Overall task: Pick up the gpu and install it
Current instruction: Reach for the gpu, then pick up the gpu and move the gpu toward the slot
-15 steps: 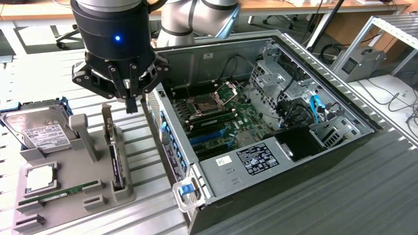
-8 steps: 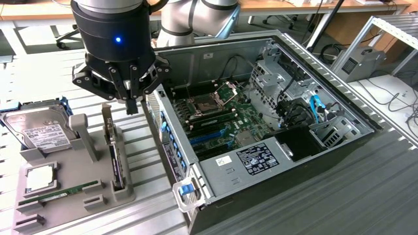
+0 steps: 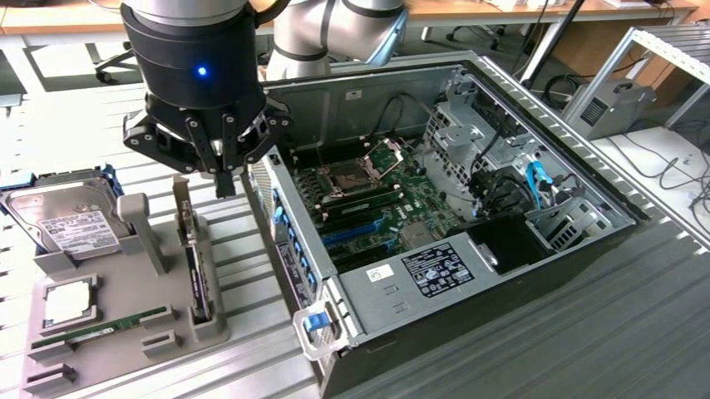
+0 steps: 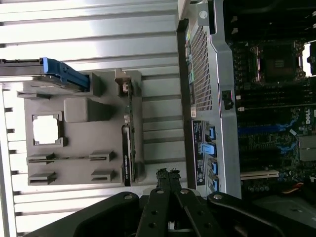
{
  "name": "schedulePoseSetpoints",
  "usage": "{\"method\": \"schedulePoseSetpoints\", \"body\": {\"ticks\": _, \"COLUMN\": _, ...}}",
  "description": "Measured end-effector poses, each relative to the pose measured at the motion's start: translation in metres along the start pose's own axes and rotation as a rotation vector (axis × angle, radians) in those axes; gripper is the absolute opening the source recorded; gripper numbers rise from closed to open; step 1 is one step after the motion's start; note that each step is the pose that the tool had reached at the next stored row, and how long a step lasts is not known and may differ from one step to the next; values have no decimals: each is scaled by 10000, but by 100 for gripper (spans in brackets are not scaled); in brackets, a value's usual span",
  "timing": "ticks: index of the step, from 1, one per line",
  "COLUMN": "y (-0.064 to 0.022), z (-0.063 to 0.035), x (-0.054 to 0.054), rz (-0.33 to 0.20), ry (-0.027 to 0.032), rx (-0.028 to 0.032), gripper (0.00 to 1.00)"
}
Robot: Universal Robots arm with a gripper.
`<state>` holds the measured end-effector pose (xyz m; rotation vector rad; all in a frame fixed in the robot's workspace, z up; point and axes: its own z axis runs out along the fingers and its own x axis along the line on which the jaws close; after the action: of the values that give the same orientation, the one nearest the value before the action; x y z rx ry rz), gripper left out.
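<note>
Gpu (image 3: 201, 278) stands on edge in a slot of the grey holder (image 3: 122, 332), just beside the open case (image 3: 332, 104). From the wrist view I read it edge-on (image 4: 127, 148): a thin, dark, straight slab with a pale bracket at one end. I judge it stiff and moderately heavy, but fragile, with bare board on one face and a smooth plastic shroud on the other. I would pinch it across its thickness along the exposed top edge, near mid-length for balance. My pincer (image 3: 225, 184) is clenched on nothing and hovers above the gap between the holder and the case, apart from the gpu. The holder looks matte and blocky, and the surface (image 3: 66, 133) is ribbed metal.
</note>
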<state>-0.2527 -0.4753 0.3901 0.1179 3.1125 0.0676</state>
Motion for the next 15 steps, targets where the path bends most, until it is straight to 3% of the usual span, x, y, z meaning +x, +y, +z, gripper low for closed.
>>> {"method": "schedulePoseSetpoints", "body": {"ticks": 15, "y": -34, "z": 0, "x": -3, "rz": 0, "ry": -1, "rx": -1, "gripper": 11}}
